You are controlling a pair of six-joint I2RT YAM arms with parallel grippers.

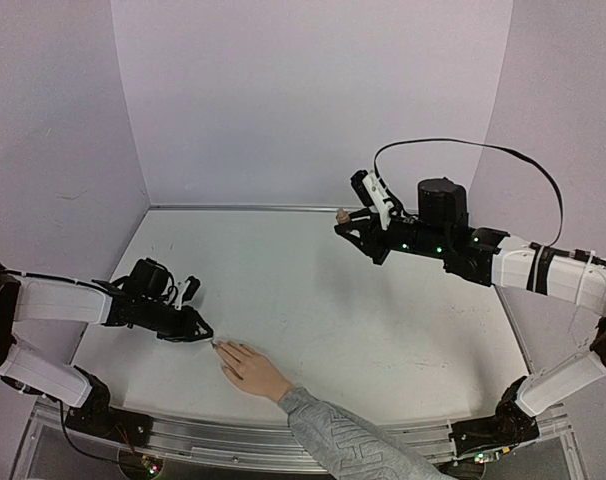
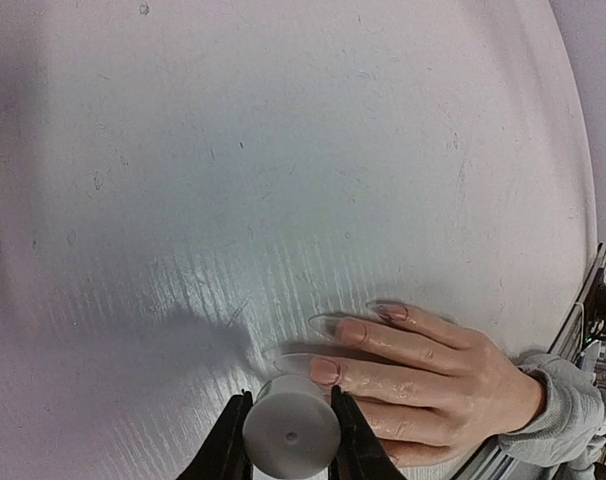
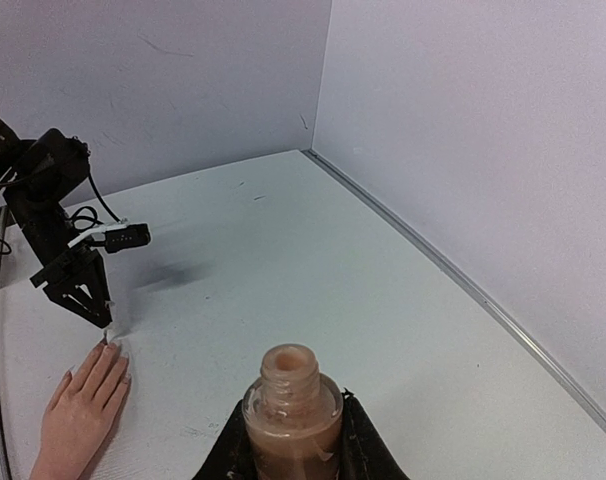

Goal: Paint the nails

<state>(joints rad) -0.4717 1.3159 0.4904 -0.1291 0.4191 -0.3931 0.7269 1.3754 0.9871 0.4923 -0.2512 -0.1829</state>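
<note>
The white table (image 1: 313, 300) carries one human hand (image 1: 248, 368), laid flat near the near edge and left of centre. Its grey patterned sleeve (image 1: 333, 440) trails off to the near right and its fingers point far-left. The right gripper (image 1: 351, 225) is well apart from it at the far right, raised off the table. Its jaws are clamped on the body of an uncapped bottle (image 3: 293, 410) of pinkish-beige polish, held upright. The left gripper (image 1: 205, 335) sits just beside the fingertips, closed on a pale round cap (image 2: 291, 437). A thin translucent brush (image 2: 288, 358) reaches from the cap toward the nails (image 2: 325, 371). The nails look glossy and pinkish, but whether every one is coated is too fine to tell, as is whether the bristles touch. The step in hand appears to be the painting stroke itself, at the finger nearest the cap. The next move probably calls for a light, short drag along that nail, staying off the skin, then a small sideways shift to the neighbouring nail, or a trip to the bottle to reload.
</note>
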